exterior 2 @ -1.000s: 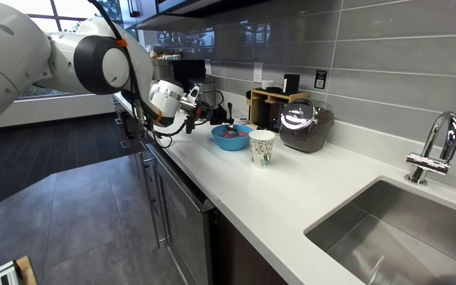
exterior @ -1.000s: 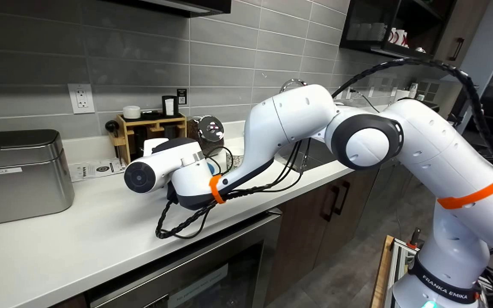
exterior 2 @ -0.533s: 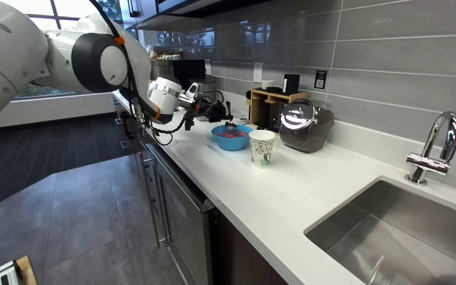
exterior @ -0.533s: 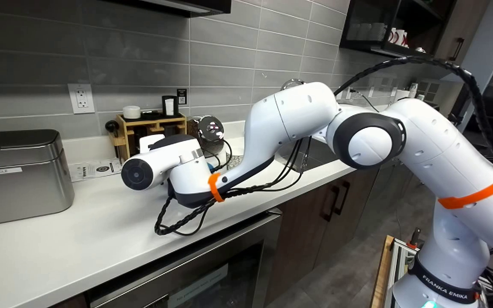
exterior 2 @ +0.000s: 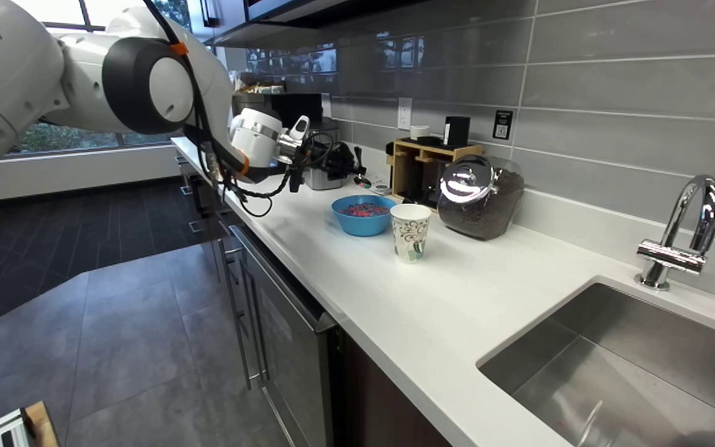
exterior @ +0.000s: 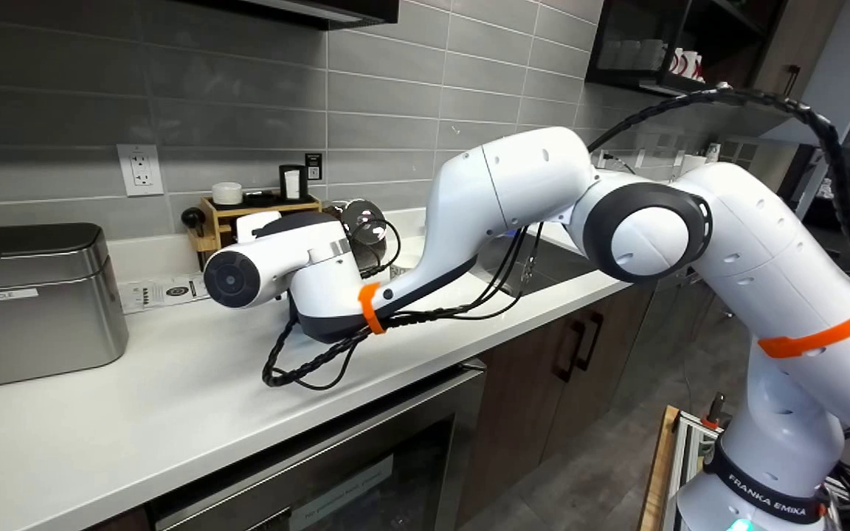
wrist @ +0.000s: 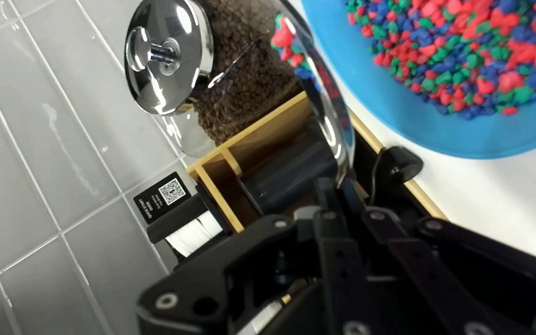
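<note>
My gripper (wrist: 335,188) is shut on a shiny metal spoon (wrist: 326,97). The spoon's scoop carries red, green and blue bits (wrist: 290,44). In an exterior view the gripper (exterior 2: 354,164) holds the spoon (exterior 2: 363,182) with its handle up and its scoop down, raised above the counter near the far side of a blue bowl (exterior 2: 362,226). The blue bowl also shows in the wrist view (wrist: 403,114), with many coloured bits (wrist: 463,60) in it. A patterned paper cup (exterior 2: 410,234) stands upright in front of the bowl. In an exterior view (exterior: 322,273) the arm's wrist hides the gripper and bowl.
A glass jar of coffee beans (exterior 2: 481,198) and a wooden organizer (exterior 2: 435,149) stand along the tiled wall. A steel bin (exterior: 34,310) stands on the white counter (exterior: 137,413). A sink (exterior 2: 637,366) with a faucet (exterior 2: 674,248) is further along.
The arm has risen, lifting the spoon out of the blue bowl to above its rim. The spoon now carries bits. The bowl and cup have not moved.
</note>
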